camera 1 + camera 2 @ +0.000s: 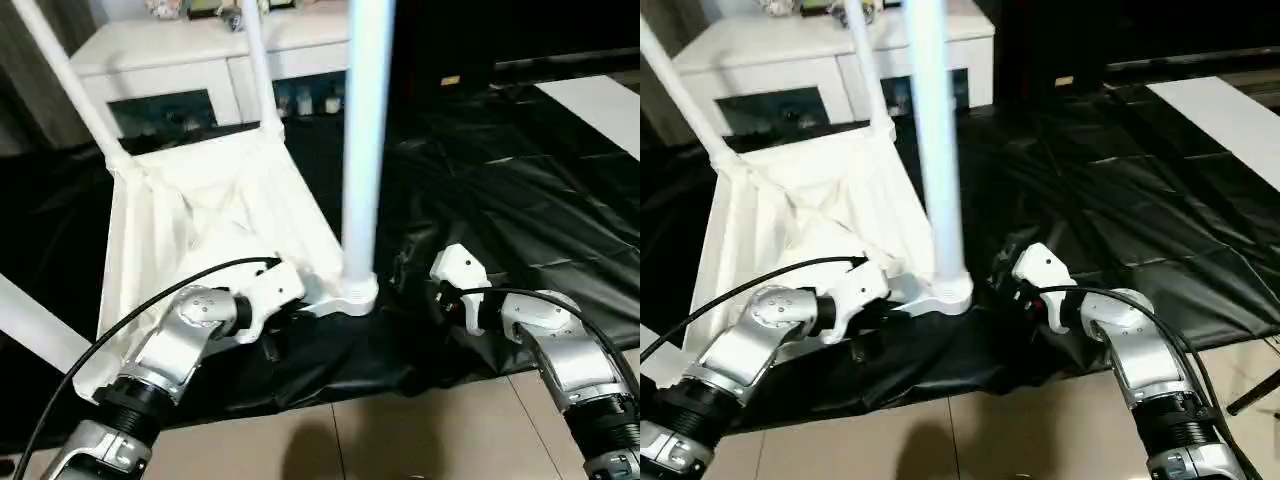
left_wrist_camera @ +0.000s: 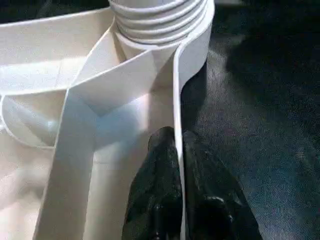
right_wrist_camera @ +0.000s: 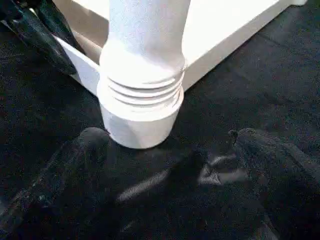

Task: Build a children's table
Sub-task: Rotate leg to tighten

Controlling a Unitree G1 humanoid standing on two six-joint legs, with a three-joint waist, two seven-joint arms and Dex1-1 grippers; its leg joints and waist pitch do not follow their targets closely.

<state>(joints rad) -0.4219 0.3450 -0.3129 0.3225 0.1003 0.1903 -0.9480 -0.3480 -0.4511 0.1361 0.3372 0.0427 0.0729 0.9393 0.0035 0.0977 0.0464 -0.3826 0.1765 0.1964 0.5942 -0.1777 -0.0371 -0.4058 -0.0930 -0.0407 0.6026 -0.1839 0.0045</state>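
I have the children's table (image 1: 200,215) lying upside down on the black sheet (image 1: 500,190) on the floor, so its ribbed underside faces up at me. Legs already stand up from all four corners, two at the far side and two at the near side.

On my left, my left gripper (image 2: 177,150) is pinched tight on the thin side rim of the table top, one black finger (image 2: 155,185) on the inside and one on the outside. It sits just beside the near corner socket, so it is my holding hand. I think its job is to stop the top from sliding or turning.

In the middle stands the near leg (image 1: 362,150), tall and straight in its round socket. A few screw rings show at its foot in both wrist views, so I judge it is not wound all the way down yet.

On my right, my right gripper (image 3: 165,150) is wide open and holds nothing. Its two fingers sit low, close to the foot of that leg, one toward each side.

Next I would bring the right gripper in around the leg, close it, and twist the leg tighter while my left keeps hold.
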